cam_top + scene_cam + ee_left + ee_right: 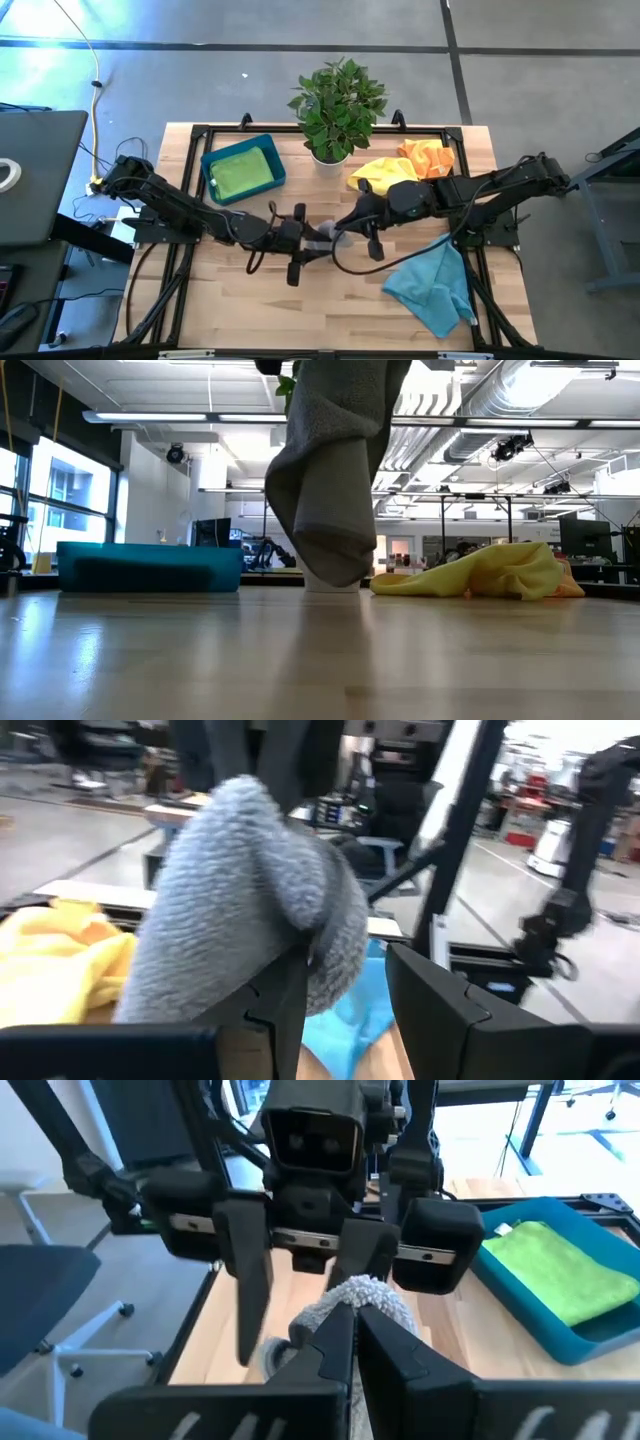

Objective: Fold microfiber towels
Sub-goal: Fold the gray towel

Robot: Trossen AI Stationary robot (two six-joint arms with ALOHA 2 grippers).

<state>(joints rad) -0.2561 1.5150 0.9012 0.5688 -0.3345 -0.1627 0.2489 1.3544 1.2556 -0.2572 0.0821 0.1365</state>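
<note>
Your left arm reaching in from the left, left end effector [303, 240] open at mid-worktop, your right arm from the right, right end effector [352, 1312] clamped on the grey towel [325, 480], wrists facing, nearly touching.

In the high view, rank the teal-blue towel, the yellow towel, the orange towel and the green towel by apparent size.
Largest to smallest in the high view:
1. teal-blue towel, spread out
2. green towel, lying flat in the blue tray
3. yellow towel, bunched
4. orange towel, partly hidden
Yellow and green look close; crumpling makes that order unsure.
</note>
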